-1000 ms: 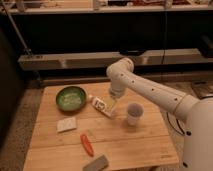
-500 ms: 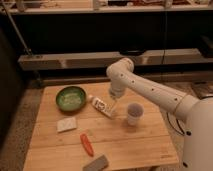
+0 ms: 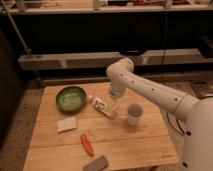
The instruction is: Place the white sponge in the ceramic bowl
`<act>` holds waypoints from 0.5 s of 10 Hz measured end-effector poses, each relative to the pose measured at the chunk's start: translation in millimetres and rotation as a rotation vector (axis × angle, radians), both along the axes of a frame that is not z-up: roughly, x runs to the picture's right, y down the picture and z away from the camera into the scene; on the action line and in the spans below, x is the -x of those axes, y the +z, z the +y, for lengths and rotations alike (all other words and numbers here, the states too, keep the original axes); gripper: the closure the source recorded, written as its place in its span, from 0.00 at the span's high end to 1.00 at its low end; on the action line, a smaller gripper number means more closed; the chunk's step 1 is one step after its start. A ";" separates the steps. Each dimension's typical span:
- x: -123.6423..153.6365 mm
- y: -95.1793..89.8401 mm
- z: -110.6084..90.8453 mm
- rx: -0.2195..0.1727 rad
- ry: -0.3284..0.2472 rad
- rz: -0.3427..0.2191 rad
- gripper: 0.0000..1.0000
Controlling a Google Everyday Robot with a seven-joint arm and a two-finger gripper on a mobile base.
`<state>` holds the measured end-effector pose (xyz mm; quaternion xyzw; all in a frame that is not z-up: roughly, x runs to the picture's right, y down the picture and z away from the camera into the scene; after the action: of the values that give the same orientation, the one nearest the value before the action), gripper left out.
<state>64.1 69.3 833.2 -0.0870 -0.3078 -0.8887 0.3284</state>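
White sponge (image 3: 66, 124): a small flat off-white pad lying on the left half of the wooden table (image 3: 145, 142), well apart from the hand (image 3: 115, 103); nearest the viewer, a grey rectangular block (image 3: 96, 163) sits at the table's front edge, slightly left of centre; just behind it lies an orange, carrot-shaped object (image 3: 86, 144), set at a slant; the sponge comes next, to the left of and behind the orange object, with bare wood between them; farther back and on the right stands a white cylindrical cup (image 3: 134, 113), upright; to its left a white labelled bottle (image 3: 101, 106) lies on its side, running diagonally from upper left to lower right; the hand hangs over the bottle's cup-side end, pointing downward, its jaws spread wide but not fully with nothing in their grasp; whether it touches the bottle cannot be told; behind the sponge, near the table's far left corner, rests the ceramic bowl (image 3: 60, 99), round, shallow and green with a pale speckled inside, the sponge lying outside it on the wood in front; the white arm (image 3: 150, 90) rises from the robot's body (image 3: 200, 135) at the right edge, bends at an elbow above the table's far side and drops to the hand; beyond the table runs a long pale ledge (image 3: 75, 61) before a dark background.
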 end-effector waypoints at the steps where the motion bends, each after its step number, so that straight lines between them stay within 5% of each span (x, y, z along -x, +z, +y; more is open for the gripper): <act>1: 3.4 -2.7 3.2 -0.004 -0.028 -0.001 0.80; 5: 40.7 -14.6 15.5 -0.025 -0.123 -0.030 0.80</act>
<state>23.3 84.8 818.6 -0.0883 -0.2954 -0.9123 0.2694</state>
